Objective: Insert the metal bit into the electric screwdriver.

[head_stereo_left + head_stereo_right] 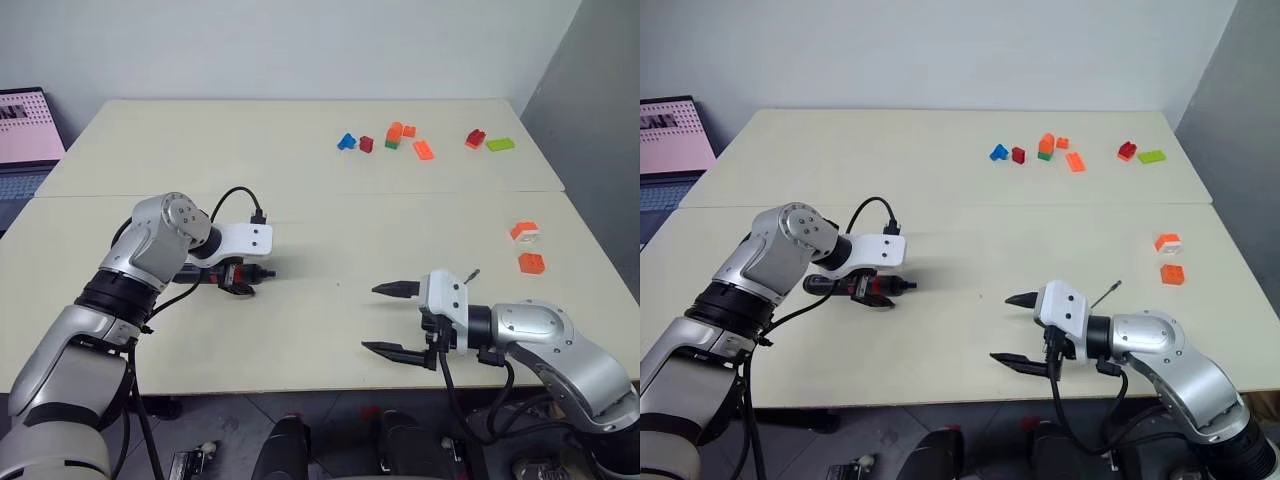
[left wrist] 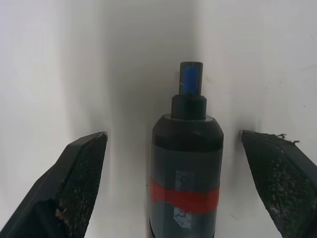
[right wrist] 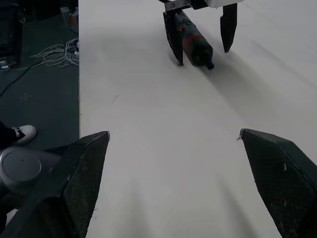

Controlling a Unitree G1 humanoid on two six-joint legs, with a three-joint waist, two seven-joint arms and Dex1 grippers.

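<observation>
On the left of the counter [image 1: 330, 330], the left end effector [image 2: 173, 163] stands wide open astride the electric screwdriver [image 1: 862, 286], which lies flat on the surface with one black finger on each side and neither touching it (the left wrist view shows clear counter between each finger and the barrel). The screwdriver's red band sits between the fingers and its narrow tip pokes out past them, toward the right.

Well to the right of the screwdriver, near the counter's front edge, the right end effector [image 1: 392, 320] hangs empty with its fingers spread wide, aimed back toward the screwdriver. Further right again, just beyond that arm's white wrist, the metal bit [image 1: 1105, 293] lies loose on the counter, thin and slanted.

The risks, as I judge them: the round barrel could roll or skid when the fingers close, since nothing pins it, and a grip taken off-centre would tilt the tip away from where the bit must enter. The bit is slender and flat on the surface, so wide fingers may nudge it away rather than lift it, possibly toward the orange bricks [image 1: 527, 248] beyond it.
</observation>
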